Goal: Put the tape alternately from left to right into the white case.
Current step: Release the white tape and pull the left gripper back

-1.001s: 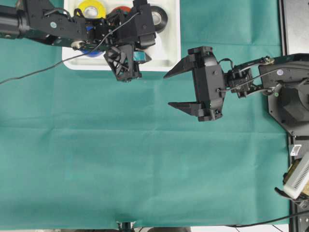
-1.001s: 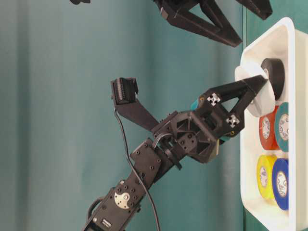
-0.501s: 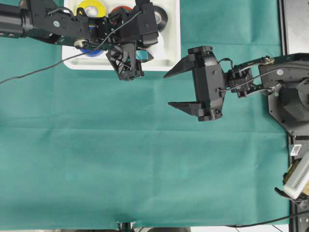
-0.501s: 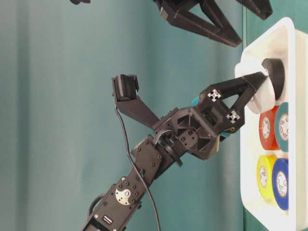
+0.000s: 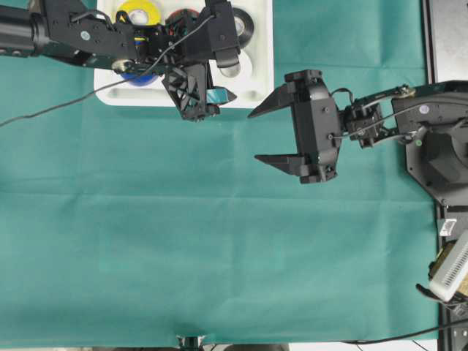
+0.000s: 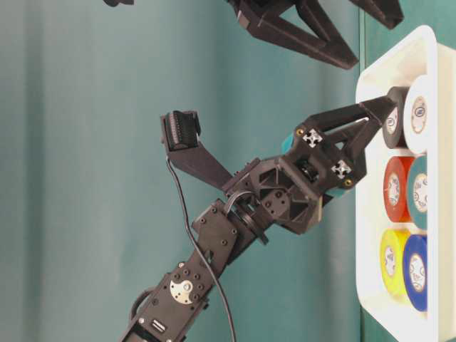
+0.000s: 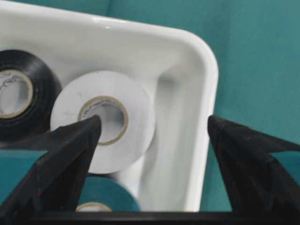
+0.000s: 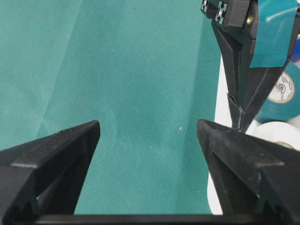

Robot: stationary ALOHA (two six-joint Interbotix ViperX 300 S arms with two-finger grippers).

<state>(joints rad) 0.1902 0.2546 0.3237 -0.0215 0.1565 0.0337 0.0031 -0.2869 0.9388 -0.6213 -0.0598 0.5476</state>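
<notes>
Your left gripper (image 7: 152, 140) is spread wide, gripping nothing; the white ring-shaped tape roll (image 7: 103, 119) lies in the shallow white plastic case (image 7: 206, 84). Right gripper (image 5: 269, 134) hangs released too. These rolls look light and stiff, probably slick-sided, so you'd pinch across the rim.

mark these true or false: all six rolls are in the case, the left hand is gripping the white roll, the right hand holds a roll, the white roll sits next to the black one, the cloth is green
1. All six rolls are in the case: true. White roll, black roll, red roll, teal roll, yellow roll and blue roll all lie inside it.
2. The left hand grips the white roll: false. Its jaws are open, with the roll lying free in the case.
3. The right hand holds a roll: false. It is open and empty over the cloth.
4. The white roll sits next to the black one: true.
5. The cloth is green: true.
</notes>
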